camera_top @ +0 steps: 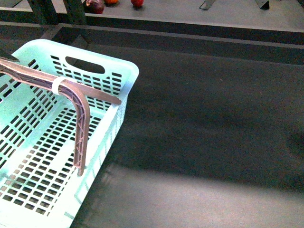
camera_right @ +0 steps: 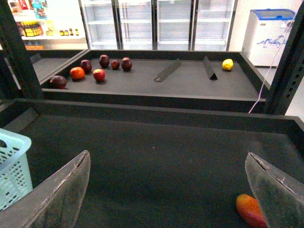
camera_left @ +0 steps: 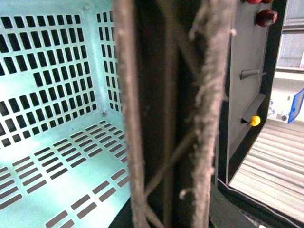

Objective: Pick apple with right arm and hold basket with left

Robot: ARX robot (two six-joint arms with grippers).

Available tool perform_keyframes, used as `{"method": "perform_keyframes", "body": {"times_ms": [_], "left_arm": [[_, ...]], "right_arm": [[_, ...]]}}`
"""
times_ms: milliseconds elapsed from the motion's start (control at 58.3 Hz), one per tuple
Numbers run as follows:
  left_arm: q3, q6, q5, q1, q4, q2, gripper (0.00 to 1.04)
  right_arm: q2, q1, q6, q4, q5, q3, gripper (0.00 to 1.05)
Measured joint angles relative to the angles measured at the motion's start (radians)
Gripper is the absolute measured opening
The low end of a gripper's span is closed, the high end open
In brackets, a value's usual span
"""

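Nearest, the left gripper pinches the raised handle of the basket, apparently steadying it to receive fruit. Beyond, the right gripper hangs spread wide over the dark tray, with the apple below one finger, not yet enclosed.

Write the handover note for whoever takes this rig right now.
Left end effector: shut on the raised swing handle of the basket. The basket sits at the left of the dark tray, with nothing seen inside.
Right end effector: open, empty, high over the tray floor.
Apple: on the tray floor below one right finger, partly hidden by it.
Done: basket held.
Left: centre the right end effector on the apple, close, lift.
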Motion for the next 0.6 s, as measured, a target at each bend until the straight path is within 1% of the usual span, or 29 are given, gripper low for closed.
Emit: {"method": "perform_keyframes", "body": {"times_ms": [171,326,377,480,600], "left_arm": [[0.067,0.012,-0.011,-0.088,-0.059,-0.035,0.07],[0.173,0.022,-0.011,-0.194,-0.094,-0.036,0.07],[0.214,0.026,-0.011,-0.236,-0.106,-0.035,0.07],[0.327,0.043,-0.003,-0.357,-0.159,-0.018,0.07],[0.375,0.056,0.002,-0.444,-0.175,0.015,0.07]], "right_arm": [[0.000,0.000,0.000,0.000,0.000,0.000,0.96],[0.000,0.000,0.000,0.000,0.000,0.000,0.96],[0.000,0.000,0.000,0.000,0.000,0.000,0.96],[0.000,0.000,0.000,0.000,0.000,0.000,0.96],[0.000,0.000,0.000,0.000,0.000,0.000,0.96]]}}
